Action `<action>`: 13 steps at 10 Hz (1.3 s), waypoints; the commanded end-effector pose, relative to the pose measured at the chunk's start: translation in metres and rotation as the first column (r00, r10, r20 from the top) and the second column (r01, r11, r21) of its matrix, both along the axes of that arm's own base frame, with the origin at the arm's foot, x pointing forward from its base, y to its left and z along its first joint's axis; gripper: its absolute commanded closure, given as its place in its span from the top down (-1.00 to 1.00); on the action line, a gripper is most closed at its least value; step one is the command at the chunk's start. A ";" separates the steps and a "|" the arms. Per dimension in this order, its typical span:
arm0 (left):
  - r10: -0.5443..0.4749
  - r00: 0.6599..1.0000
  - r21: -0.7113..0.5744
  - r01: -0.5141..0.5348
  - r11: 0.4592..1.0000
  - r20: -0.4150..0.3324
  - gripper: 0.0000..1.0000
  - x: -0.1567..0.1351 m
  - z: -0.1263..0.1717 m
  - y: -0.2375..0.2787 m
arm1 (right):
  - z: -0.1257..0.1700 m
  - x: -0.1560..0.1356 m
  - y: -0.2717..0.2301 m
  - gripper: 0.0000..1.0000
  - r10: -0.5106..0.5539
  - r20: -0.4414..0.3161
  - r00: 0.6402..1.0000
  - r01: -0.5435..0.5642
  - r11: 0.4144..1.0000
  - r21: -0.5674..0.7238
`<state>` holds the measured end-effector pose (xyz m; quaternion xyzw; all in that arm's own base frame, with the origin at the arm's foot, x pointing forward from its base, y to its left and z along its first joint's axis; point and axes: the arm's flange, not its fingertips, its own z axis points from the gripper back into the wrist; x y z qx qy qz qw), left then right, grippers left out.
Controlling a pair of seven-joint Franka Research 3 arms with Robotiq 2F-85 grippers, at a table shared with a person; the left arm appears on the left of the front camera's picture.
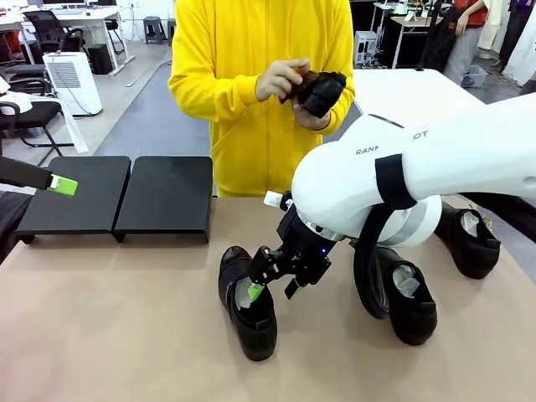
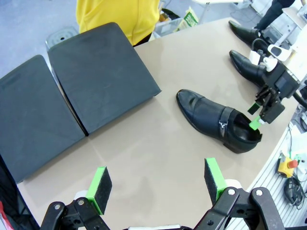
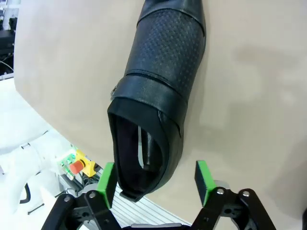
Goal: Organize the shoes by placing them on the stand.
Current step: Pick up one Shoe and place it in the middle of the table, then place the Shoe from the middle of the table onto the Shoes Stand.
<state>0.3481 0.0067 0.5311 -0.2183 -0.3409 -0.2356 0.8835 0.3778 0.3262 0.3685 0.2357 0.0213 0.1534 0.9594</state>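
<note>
Beige bench (image 1: 126,335) runs across the foreground, with grey office floor and desks beyond it. At far left we see the stand (image 1: 117,197): two flat matte-black panels side by side on short legs, at the bench's far edge, with nothing on them. The left end effector (image 1: 63,184) hovers in front of the stand; from its wrist we see it (image 2: 158,184) with its green pads spread wide and holding nothing.

Near the middle, on the bare bench and apart from the stand, sits a buckled shoe (image 1: 247,306). It is glossy black, with a strap and a small metal buckle (image 2: 223,125), a finely textured vamp (image 3: 168,43), and its toe toward the stand. The right end effector (image 1: 270,289) is at its heel. The wrist view shows that end effector (image 3: 154,182) spread, straddling the heel, with a gap at one pad.

Behind the bench a person (image 1: 243,126) in a yellow top holds a second black shoe (image 1: 322,90) in both hands (image 1: 280,79).

Further right, a paper-stuffed shoe (image 1: 402,293) and a far-right shoe (image 1: 469,239) rest on the bench, both glossy black with white paper inside.
</note>
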 end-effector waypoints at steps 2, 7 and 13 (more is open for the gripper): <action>-0.013 1.000 -0.009 0.013 1.000 0.006 1.00 -0.001 -0.002 0.001 | 0.007 -0.012 -0.021 1.00 0.042 0.054 0.998 -0.039 0.998 -0.058; -0.013 1.000 -0.009 0.013 1.000 0.006 1.00 -0.001 -0.002 0.001 | 0.004 -0.003 -0.004 1.00 0.001 0.006 1.000 -0.001 1.000 -0.001; -0.013 1.000 -0.009 0.013 1.000 0.006 1.00 -0.001 -0.002 0.001 | 0.004 -0.003 -0.004 1.00 0.001 0.006 1.000 -0.001 1.000 -0.001</action>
